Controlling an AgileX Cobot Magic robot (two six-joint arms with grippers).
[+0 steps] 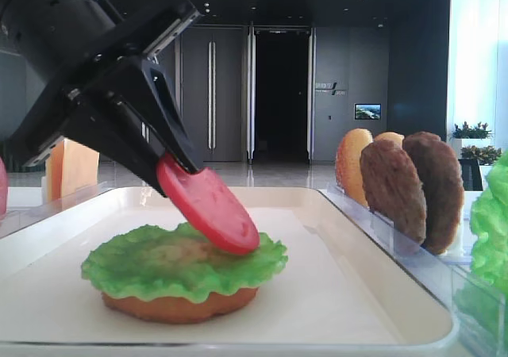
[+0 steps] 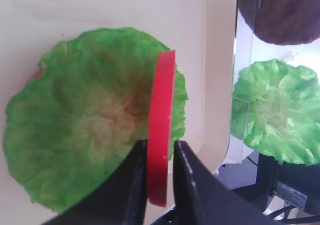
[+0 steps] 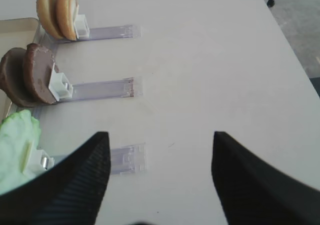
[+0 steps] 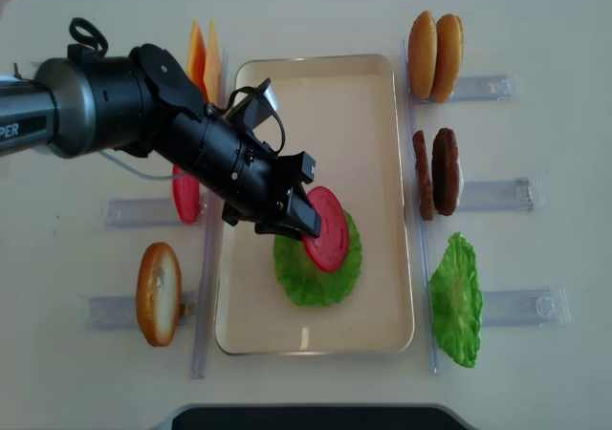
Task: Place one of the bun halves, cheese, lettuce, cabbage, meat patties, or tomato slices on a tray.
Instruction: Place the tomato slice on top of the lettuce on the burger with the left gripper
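Note:
My left gripper [image 1: 178,170] is shut on a red tomato slice [image 1: 210,205], which it holds on edge and tilted. The slice's lower rim touches the ruffled green lettuce [image 1: 159,266] that lies on a flat bun half [image 1: 178,305] in the cream tray [image 1: 317,309]. In the left wrist view the tomato slice [image 2: 161,135] stands between the two black fingers [image 2: 192,185], over the lettuce [image 2: 85,130]. From above, the left gripper [image 4: 311,215] reaches in from the left over the tray [image 4: 363,105]. My right gripper [image 3: 160,137] hangs open and empty over bare table.
Clear holders flank the tray. On its right stand two buns [image 4: 435,55], two meat patties [image 4: 435,172] and a lettuce leaf [image 4: 456,301]. On its left are cheese slices [image 4: 203,53], another tomato slice [image 4: 185,196] and a bun half [image 4: 159,293].

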